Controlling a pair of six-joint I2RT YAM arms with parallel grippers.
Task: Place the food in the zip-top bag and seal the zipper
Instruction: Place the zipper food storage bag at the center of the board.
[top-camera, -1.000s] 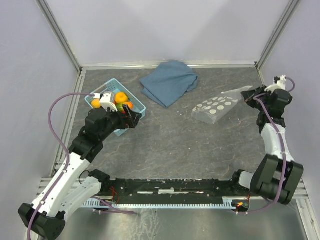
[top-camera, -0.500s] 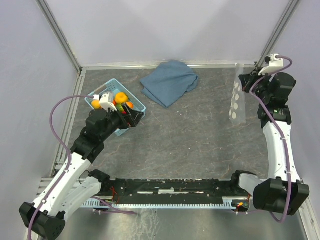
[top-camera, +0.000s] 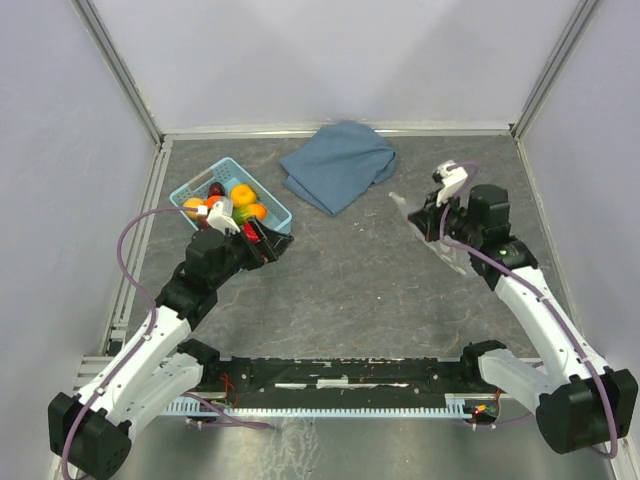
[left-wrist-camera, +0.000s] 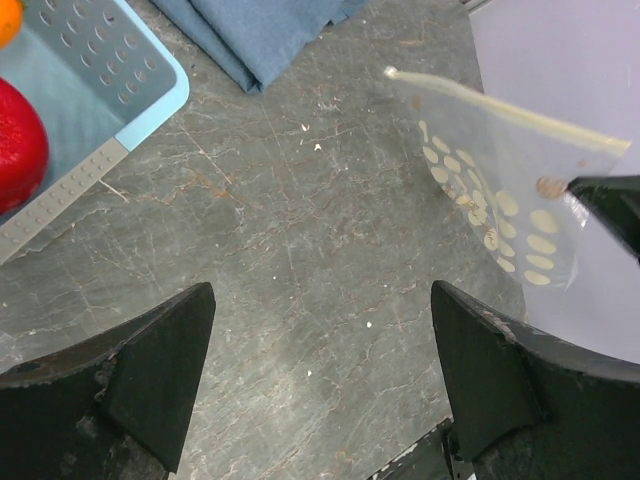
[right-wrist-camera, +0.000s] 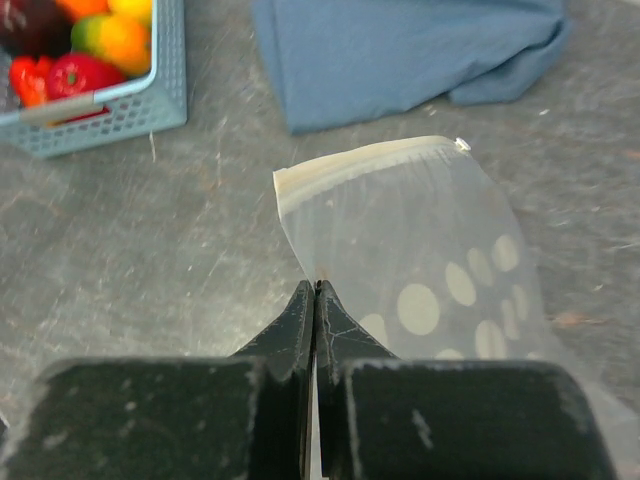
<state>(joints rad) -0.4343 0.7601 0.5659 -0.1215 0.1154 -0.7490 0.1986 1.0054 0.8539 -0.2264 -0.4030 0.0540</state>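
The toy fruits (top-camera: 233, 198) lie in the light-blue basket (top-camera: 276, 213) at the left; a red one (left-wrist-camera: 20, 140) shows in the left wrist view and several (right-wrist-camera: 85, 45) in the right wrist view. My right gripper (top-camera: 428, 212) is shut on the side edge of the clear dotted zip-top bag (top-camera: 440, 245) and holds it above the table right of centre. The bag (right-wrist-camera: 420, 250) hangs in front of the fingers, its pale zipper strip (right-wrist-camera: 365, 160) toward the cloth. The bag (left-wrist-camera: 500, 190) also shows in the left wrist view. My left gripper (top-camera: 272, 243) is open and empty beside the basket.
A folded blue cloth (top-camera: 338, 163) lies at the back centre, also in the right wrist view (right-wrist-camera: 400, 50). Metal frame posts and grey walls close in the table. The arm bases and a black rail (top-camera: 340, 375) run along the near edge.
My right gripper has carried the bag from the far right corner toward the table's middle. My left gripper has sunk a little and is still beside the basket.
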